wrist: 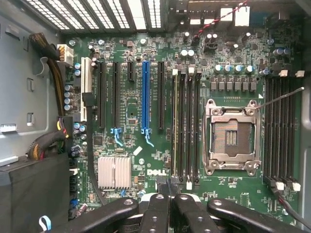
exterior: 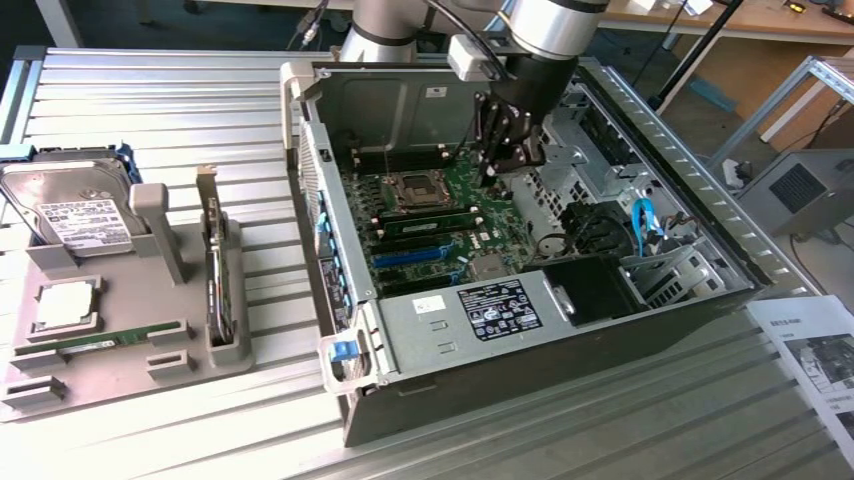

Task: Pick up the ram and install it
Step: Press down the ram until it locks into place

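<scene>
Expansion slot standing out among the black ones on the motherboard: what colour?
The expansion slot is blue, clearest in the wrist view.

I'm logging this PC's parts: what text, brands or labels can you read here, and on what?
"DELL": white print on the motherboard.
The hard drive label, the power supply label and the printed sheet: too small to read.

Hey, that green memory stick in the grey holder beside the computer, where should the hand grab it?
Probably the middle of its upper long edge, pinched across the two flat faces, coming from straight above. The ram seems to stand on edge in a slot of the grey holder, so its lower edge and ends look walled in.
</scene>
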`<control>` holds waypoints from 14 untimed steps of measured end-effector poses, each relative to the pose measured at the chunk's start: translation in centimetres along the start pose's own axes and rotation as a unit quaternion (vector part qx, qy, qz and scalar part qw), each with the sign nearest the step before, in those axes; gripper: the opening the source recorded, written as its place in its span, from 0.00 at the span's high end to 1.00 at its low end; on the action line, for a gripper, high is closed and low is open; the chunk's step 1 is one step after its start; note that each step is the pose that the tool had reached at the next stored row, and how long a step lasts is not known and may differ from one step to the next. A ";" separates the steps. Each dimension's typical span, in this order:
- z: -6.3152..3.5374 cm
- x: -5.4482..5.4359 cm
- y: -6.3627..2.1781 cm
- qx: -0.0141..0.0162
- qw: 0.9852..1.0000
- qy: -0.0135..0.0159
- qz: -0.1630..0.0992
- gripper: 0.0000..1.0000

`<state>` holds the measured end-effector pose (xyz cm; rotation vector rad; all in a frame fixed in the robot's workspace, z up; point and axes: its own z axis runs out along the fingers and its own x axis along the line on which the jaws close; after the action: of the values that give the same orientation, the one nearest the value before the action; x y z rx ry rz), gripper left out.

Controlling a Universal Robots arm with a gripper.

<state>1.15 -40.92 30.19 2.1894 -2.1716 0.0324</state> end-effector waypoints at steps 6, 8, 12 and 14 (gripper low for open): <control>0.62 0.0 -0.02 0.000 1.000 0.000 0.000 0.89; 0.82 0.0 -0.03 0.000 1.000 0.000 0.000 0.89; 1.23 -0.1 -0.05 0.000 1.000 0.000 0.000 0.89; 1.43 -0.1 -0.05 0.000 1.000 0.000 0.000 0.89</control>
<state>1.17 -40.92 28.76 2.1893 -2.1716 0.0325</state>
